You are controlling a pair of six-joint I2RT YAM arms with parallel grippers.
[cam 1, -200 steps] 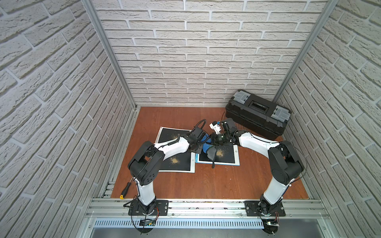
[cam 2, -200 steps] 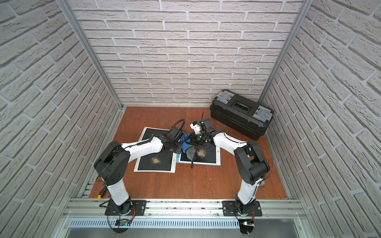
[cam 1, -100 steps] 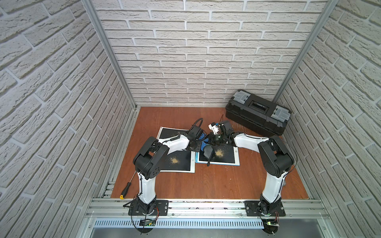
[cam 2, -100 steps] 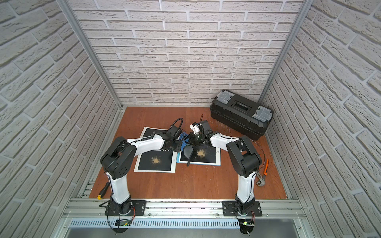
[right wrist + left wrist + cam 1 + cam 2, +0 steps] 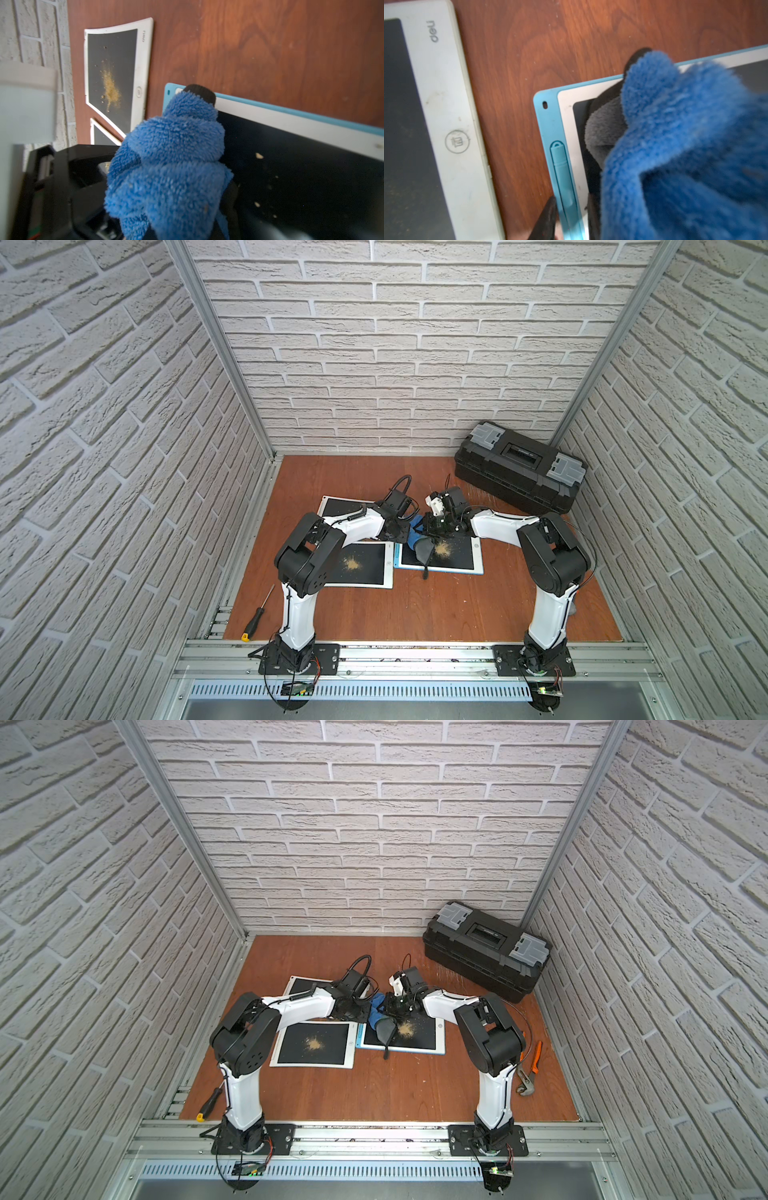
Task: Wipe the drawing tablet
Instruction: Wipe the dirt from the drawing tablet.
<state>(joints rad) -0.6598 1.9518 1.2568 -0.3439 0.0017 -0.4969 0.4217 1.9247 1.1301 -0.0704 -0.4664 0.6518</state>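
Elbows [image 5: 309, 549] have swung inward; our right end effector [image 5: 434, 531] clamps the cloth [image 5: 172, 158] to wipe, left end effector [image 5: 570, 209] straddles the tablet [image 5: 564, 116] edge, grip unclear.

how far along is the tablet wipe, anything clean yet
Done: nothing visibly; the crumb pile sits unswept on the blue-framed tablet. In hand: the right tool grips the blue cloth over that tablet's corner, and the left tool straddles its stylus edge. Remaining: drag the cloth through the pile and off the screen.
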